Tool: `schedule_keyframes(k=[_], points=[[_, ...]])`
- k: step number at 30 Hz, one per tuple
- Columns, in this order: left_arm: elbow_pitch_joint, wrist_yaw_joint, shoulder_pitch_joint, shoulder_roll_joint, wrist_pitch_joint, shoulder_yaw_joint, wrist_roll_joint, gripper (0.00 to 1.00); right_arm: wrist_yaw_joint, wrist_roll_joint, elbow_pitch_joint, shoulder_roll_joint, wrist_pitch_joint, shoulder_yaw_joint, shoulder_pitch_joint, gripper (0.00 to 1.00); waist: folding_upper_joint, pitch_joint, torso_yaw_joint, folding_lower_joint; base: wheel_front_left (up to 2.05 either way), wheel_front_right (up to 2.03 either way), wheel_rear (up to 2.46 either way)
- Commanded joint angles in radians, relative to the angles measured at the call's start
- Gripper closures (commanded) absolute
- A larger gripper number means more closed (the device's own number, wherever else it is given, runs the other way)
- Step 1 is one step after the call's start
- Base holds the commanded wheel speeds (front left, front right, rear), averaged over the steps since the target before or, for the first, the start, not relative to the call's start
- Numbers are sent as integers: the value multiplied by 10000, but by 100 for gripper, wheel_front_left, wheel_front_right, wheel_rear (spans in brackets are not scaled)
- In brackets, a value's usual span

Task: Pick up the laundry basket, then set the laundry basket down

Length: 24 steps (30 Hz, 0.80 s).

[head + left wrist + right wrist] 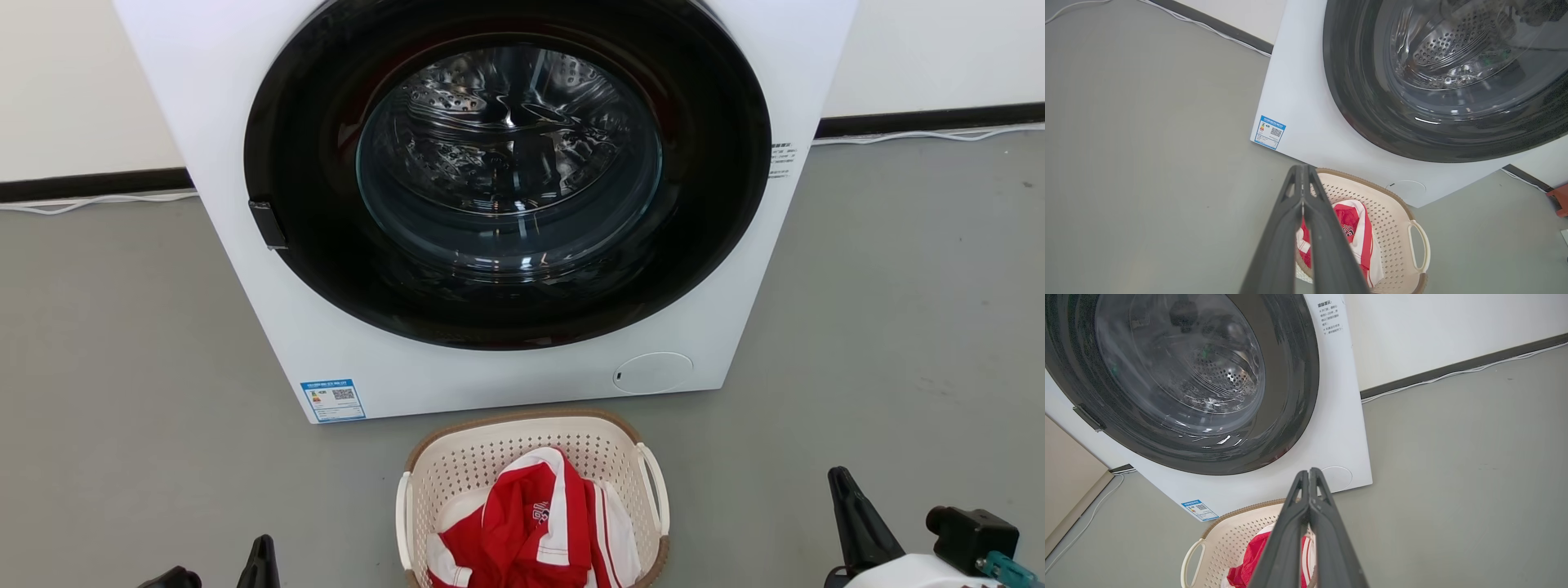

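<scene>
The laundry basket (457,474) stands on the grey floor just in front of the washer, at the bottom middle of the head view. It is cream with perforated walls, a brown rim and white loop handles (655,486), and holds red and white clothing (531,523). My left gripper (263,549) is low at the left, apart from the basket. In the left wrist view its fingers (1301,181) meet, shut and empty, above the basket (1392,212). My right gripper (841,482) stands right of the basket. Its fingers (1309,479) are likewise pressed together, empty, over the basket (1224,543).
A white front-loading washer (506,376) with a dark round closed door (506,171) stands right behind the basket. A white wall with a dark skirting and a thin white cable (922,135) runs behind it. Grey floor (898,327) spreads to both sides.
</scene>
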Motion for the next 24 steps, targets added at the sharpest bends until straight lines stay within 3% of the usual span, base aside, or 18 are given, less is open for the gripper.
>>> schedule_keyframes(k=[1, 24], points=[[-308, -107, -454, 51, 63, 126, -255, 100, 14, 317, -327, -86, 119, -53, -404, 100, 0, 1, 5, -1, 0, 0, 0], [-545, -516, -757, -38, 734, 371, -2580, 100, 27, 2950, -584, 182, 782, -382, -580, 100, 0, 20, 65, -1, 0, 0, 0]])
